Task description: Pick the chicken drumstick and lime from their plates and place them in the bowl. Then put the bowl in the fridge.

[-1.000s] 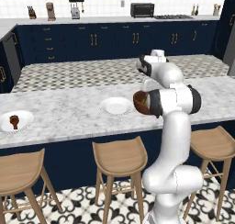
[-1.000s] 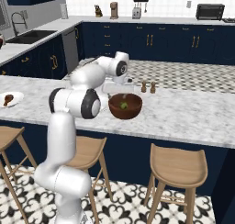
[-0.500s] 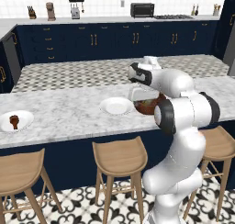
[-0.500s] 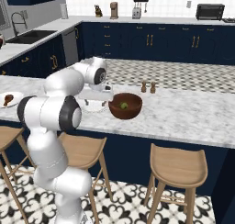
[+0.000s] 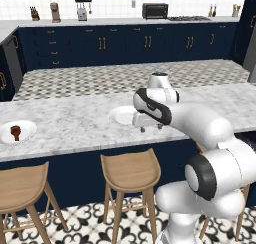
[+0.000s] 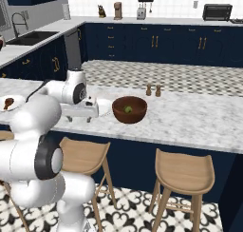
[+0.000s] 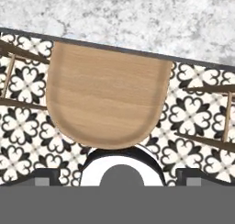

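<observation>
The chicken drumstick (image 5: pixel 15 132) lies on a white plate (image 5: pixel 26 126) at the counter's far left, also seen as the drumstick (image 6: pixel 8 103) in the right base view. The lime (image 6: pixel 127 109) rests inside the dark wooden bowl (image 6: pixel 129 116). A second white plate (image 5: pixel 120 116) is bare, and my arm partly covers it. My gripper (image 5: pixel 150 129) hangs open and holds nothing, pointing down over the counter's front edge beside that bare plate; in the right base view the gripper (image 6: pixel 79 120) is left of the bowl. Its fingertips (image 7: pixel 46 176) frame a stool below.
Wooden stools (image 7: pixel 108 97) stand under the counter's front edge (image 7: pixel 137 51). Salt and pepper shakers (image 6: pixel 153 90) sit behind the bowl. A grey slab (image 5: pixel 249 58) is cut off at the far right; I cannot tell whether it is the fridge.
My arm has swung left, away from the bowl, and the hand now points down over the counter's front edge. The jaws stay open. The lime stays in the bowl.
</observation>
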Controlling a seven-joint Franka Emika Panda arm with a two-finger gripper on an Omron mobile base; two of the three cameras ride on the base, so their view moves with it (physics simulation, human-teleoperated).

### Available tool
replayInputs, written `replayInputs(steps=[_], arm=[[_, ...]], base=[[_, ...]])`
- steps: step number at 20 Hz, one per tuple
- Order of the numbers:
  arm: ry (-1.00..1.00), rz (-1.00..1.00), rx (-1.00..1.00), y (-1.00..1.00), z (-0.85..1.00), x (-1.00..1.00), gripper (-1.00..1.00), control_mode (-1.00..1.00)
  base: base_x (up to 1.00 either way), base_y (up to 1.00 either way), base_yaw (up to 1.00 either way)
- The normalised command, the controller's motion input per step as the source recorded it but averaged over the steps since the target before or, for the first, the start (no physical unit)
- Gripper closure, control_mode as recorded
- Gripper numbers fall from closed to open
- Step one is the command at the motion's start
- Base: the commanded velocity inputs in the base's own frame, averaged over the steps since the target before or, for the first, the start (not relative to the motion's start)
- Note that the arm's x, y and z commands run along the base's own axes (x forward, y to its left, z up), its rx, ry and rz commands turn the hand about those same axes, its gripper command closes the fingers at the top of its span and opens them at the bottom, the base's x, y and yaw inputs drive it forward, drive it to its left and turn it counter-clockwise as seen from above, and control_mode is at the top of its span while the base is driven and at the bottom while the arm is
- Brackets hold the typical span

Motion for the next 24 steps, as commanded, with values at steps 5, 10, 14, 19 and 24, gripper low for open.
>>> replayInputs(steps=[5, 10, 14, 19, 24], arm=[[0.01, 0.01, -0.05, 0.16, 0.05, -0.28, -1.0, -1.0], [0.0, 0.0, 0.0, 0.03, -0.03, -0.04, -1.0, 1.0], [0.0, 0.0, 0.0, 0.0, 0.0, 0.0, -1.0, 1.0], [0.0, 0.0, 0.0, 0.0, 0.0, 0.0, -1.0, 1.0], [0.0, 0.0, 0.0, 0.0, 0.0, 0.0, -1.0, 1.0]], base=[[0.0, 0.0, 0.0], [-0.01, 0.32, 0.0], [0.07, 1.0, 0.0], [0.29, 0.53, -0.05], [0.66, -0.01, -0.05]])
